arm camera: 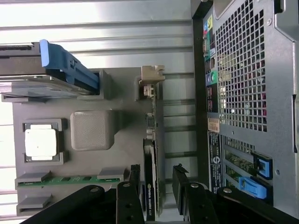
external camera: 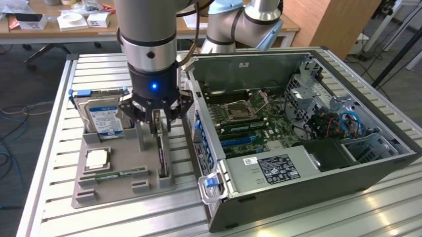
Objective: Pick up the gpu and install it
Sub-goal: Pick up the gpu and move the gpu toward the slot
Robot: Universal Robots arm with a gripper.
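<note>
Exterior view, read from left to right. At centre left a grey tray (external camera: 92, 190) holds spare parts. A hard drive (external camera: 105, 118) stands on edge at the tray's upper left. A square processor chip (external camera: 97, 158) and a green memory stick (external camera: 118, 174) lie below it. Along the tray's right side the graphics card (external camera: 162, 155) stands on edge in its slot.

The gripper (external camera: 158, 123) hangs directly over the card. In the wrist view its fingers (arm camera: 180, 186) stand apart, one on each side of the graphics card (arm camera: 150, 154), and are not clamped on it.

The computer case (external camera: 297, 207) fills the right half of the frame. It lies on its side with the panel off, showing the motherboard (external camera: 250, 123).

Progress: the task appears to be at its start. The approach looks complete, but the card is neither gripped nor lifted. The pick-up, the carry to the case and the seating on the board all remain to be done.

Surface and room: tray and case rest just beside each other on a slatted metal table (external camera: 99, 66). Loose cables (external camera: 13, 113) lie on the floor at far left. A wooden desk (external camera: 59, 29) with small white boxes stands at upper left. A wooden panel (external camera: 329, 19) stands at upper right.
</note>
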